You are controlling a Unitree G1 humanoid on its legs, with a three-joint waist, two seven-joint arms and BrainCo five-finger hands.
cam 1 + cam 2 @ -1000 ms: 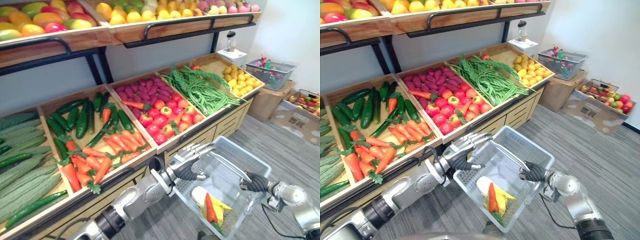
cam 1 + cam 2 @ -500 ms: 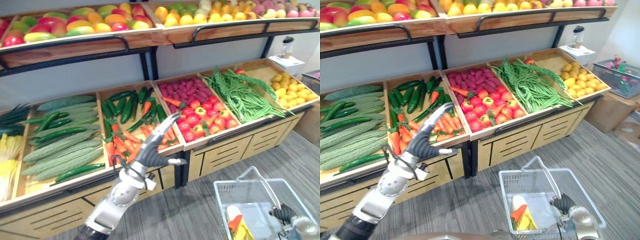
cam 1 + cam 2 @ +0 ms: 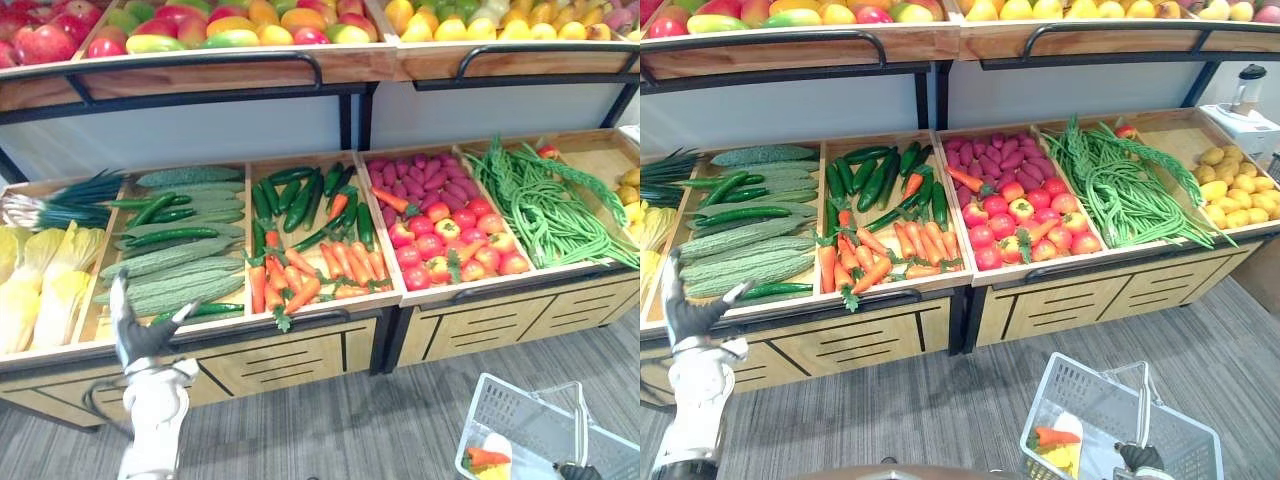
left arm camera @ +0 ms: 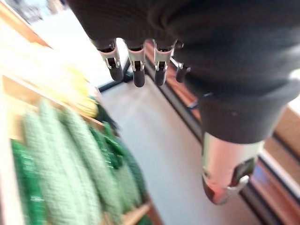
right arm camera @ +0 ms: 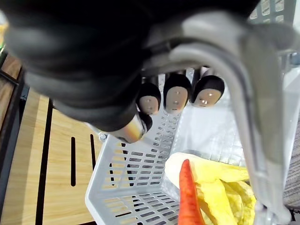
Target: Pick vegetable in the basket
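Observer: left hand [image 3: 140, 335] spread and empty, just before the gourd crate [image 3: 88, 315]. Right hand [image 5: 176, 97] curled round the basket [image 3: 520, 415] handle. Carrot [image 3: 487, 457] inside.
Operator: Nearest pick?
Observer: Cucumber [image 3: 205, 310] at the crate's front edge. I'd come down over it, wrap across its width, lift clear of the rim. Basket is well apart, so carry it over steadily.

My left hand [image 3: 140, 335] raised before wooden produce shelf [image 3: 290, 360]. Bumpy green gourds [image 3: 175, 270] just behind it, loose orange carrots [image 3: 300, 280] to its right. Grey plastic basket [image 3: 1080, 395] hangs below my right hand [image 3: 1137, 458]. Inside: single orange carrot [image 3: 1055, 437] on yellow leafy vegetable [image 3: 1065, 457].
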